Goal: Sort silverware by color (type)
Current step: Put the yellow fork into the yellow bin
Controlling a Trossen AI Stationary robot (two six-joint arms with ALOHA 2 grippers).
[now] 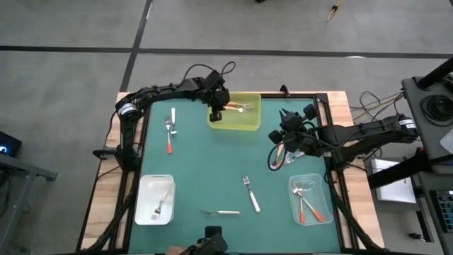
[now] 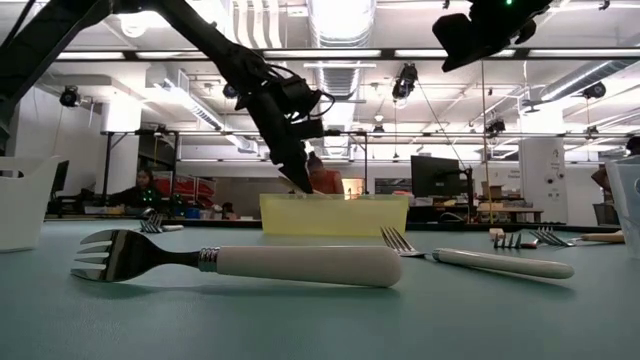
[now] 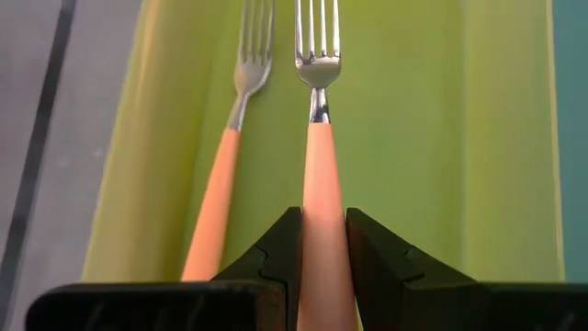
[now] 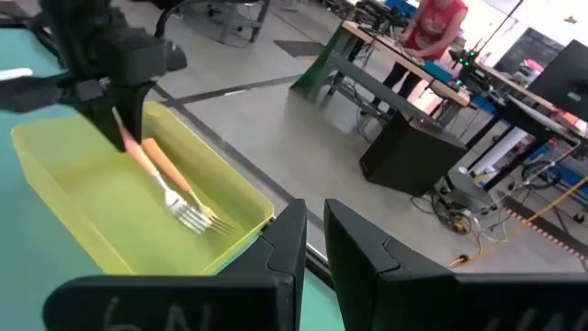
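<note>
A white-handled fork lies closest to the low camera, on its side on the green table. A second white fork lies just behind it, to the right.

In the high view, the left gripper is at the upper middle of the frame, over the left end of the yellow bin. Its jaws are squeezed onto the handle of a light orange fork. The tines point into the bin. Another light orange fork lies in the bin just beside it.

The right gripper hangs at the right of the frame, near the bin's right end. Its jaws are nearly closed with only a thin gap, and they hold nothing.

A white bin at the lower left has one fork inside. A clear bin at the lower right holds red-orange forks. One red-orange-handled fork lies on the table at the upper left.

Far behind the table a person stands at a desk.
</note>
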